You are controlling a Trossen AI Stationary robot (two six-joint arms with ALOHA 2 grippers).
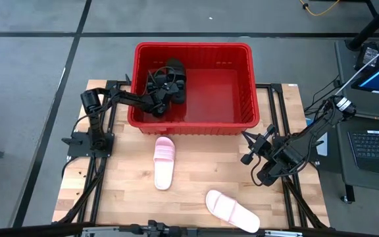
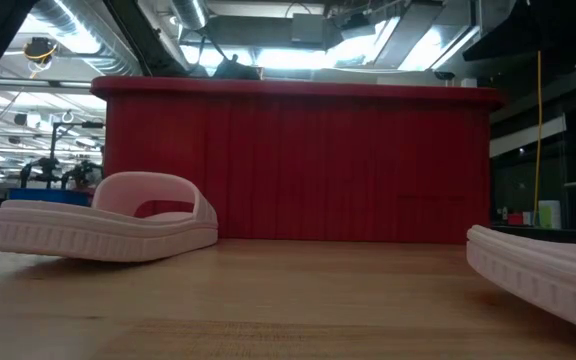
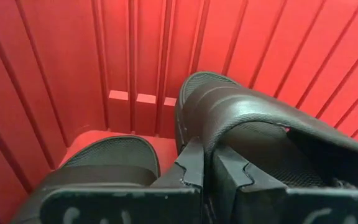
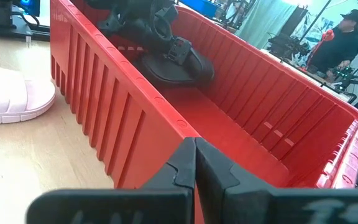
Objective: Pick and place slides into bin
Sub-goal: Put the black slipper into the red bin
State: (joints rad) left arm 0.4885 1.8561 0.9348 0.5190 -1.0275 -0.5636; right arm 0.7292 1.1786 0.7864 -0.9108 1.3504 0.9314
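Red slotted plastic bin [image 1: 242,85] holding two matte black slides [image 1: 174,80], left gripper [image 1: 158,97] fingers closed inside it, holding one slide by its strap, right gripper [image 1: 247,146] fingers closed above wooden tabletop [image 1: 196,171], two pale pink slides [image 1: 164,162] outside.

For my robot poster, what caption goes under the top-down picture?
Left gripper reaches into the red bin among the black slides; two pink slides wait on the table.

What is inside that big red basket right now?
Inside the bin lie two black slides, bunched at its left end, with the left gripper reaching in over them. The arm hides parts of them; the rest looks bare.
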